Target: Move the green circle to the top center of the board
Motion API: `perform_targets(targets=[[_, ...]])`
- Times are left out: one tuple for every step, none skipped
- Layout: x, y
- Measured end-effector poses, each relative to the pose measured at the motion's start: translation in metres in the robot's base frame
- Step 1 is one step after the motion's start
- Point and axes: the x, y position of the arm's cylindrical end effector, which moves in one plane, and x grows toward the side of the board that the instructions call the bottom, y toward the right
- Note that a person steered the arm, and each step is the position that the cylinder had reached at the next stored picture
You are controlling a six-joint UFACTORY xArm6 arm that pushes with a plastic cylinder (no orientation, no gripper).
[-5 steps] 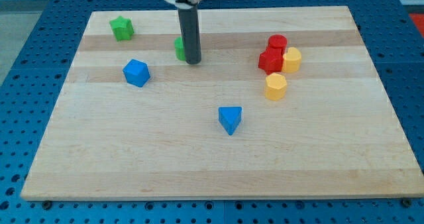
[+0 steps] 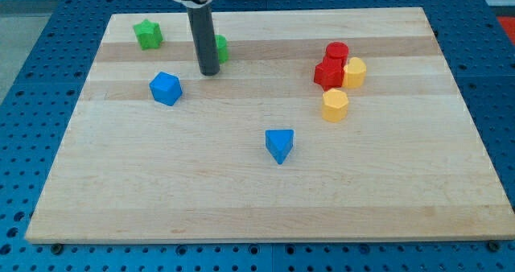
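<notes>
The green circle (image 2: 220,48) sits near the view's top, left of centre, on the wooden board (image 2: 265,199). The dark rod partly hides its left side. My tip (image 2: 209,72) rests on the board just left of and slightly below the green circle, close to or touching it.
A green star (image 2: 148,35) lies at the top left. A blue block (image 2: 165,88) sits below it. A blue triangle (image 2: 279,145) is near the middle. At the right are a red cylinder (image 2: 337,53), a red block (image 2: 328,74) and two yellow blocks (image 2: 354,72) (image 2: 335,105).
My tip has moved from the green circle's right side to its left side. The green circle sits slightly higher in the view and shows more.
</notes>
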Motion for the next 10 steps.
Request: perform_targets(targets=[[-0.008,-0.021],[-0.026,-0.042],[-0.027,-0.026],[-0.027,0.009],[-0.027,0.047],[-0.027,0.057],[-0.027,0.057],[-0.028,0.075],[-0.028,0.072],[-0.028,0.058]])
